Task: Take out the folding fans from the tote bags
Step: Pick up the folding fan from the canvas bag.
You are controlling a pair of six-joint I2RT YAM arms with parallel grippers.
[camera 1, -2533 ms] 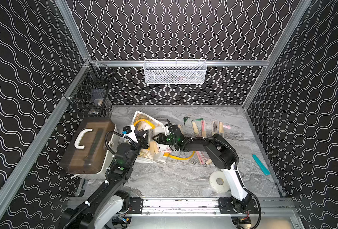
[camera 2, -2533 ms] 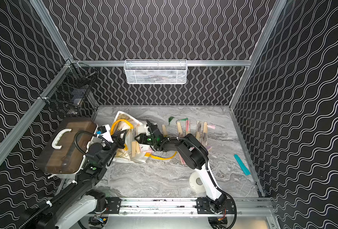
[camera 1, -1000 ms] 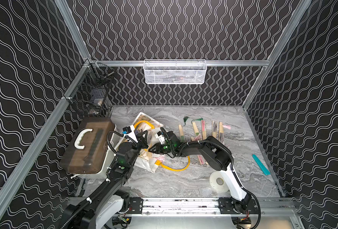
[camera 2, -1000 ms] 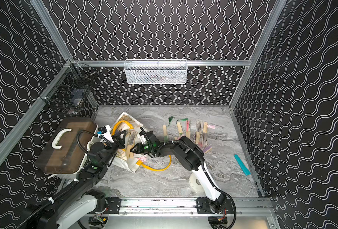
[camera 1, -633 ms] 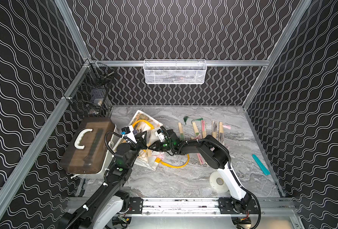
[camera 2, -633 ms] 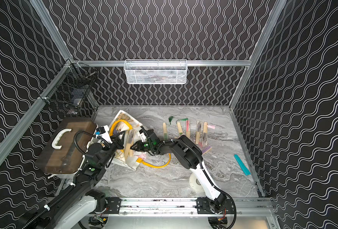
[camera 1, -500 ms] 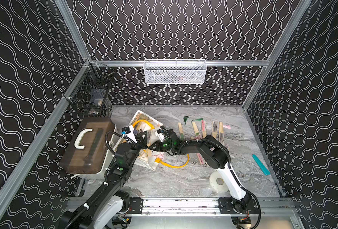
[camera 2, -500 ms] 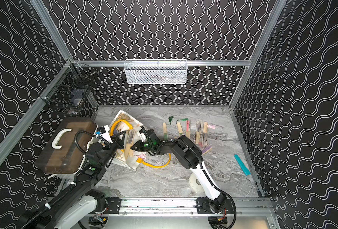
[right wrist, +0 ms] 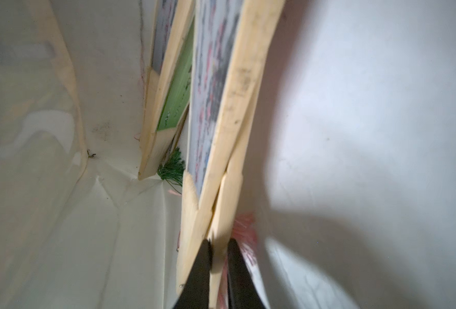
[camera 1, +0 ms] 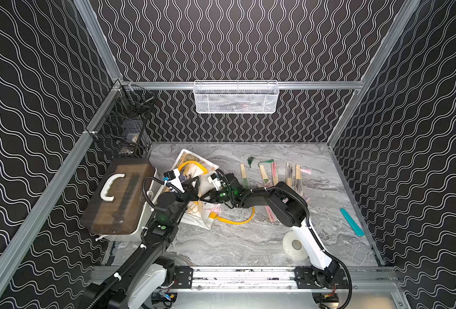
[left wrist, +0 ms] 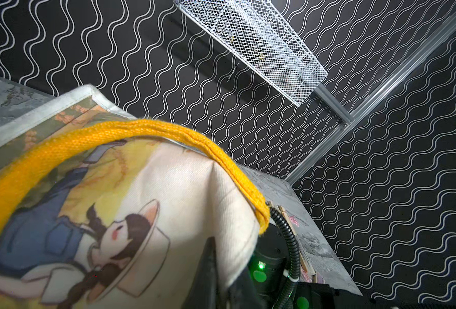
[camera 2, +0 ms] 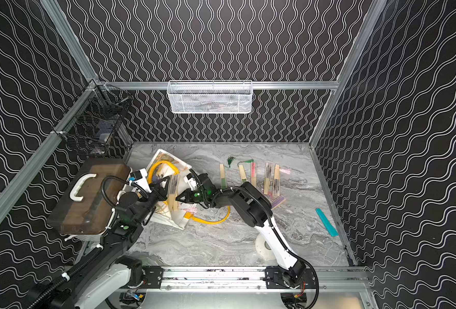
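Right tool is inside a tote bag, clamped on the tan end of a folding fan, with a pink tassel right beside the fingers. A green-fold fan sits deeper in. Left tool is closed tight on the printed tote bag, its yellow handle arching above. That's the same bag. In both top views the bag lies left of centre on the worktop. A row of loose fans lies right of centre, and a brown-lidded box sits far left.
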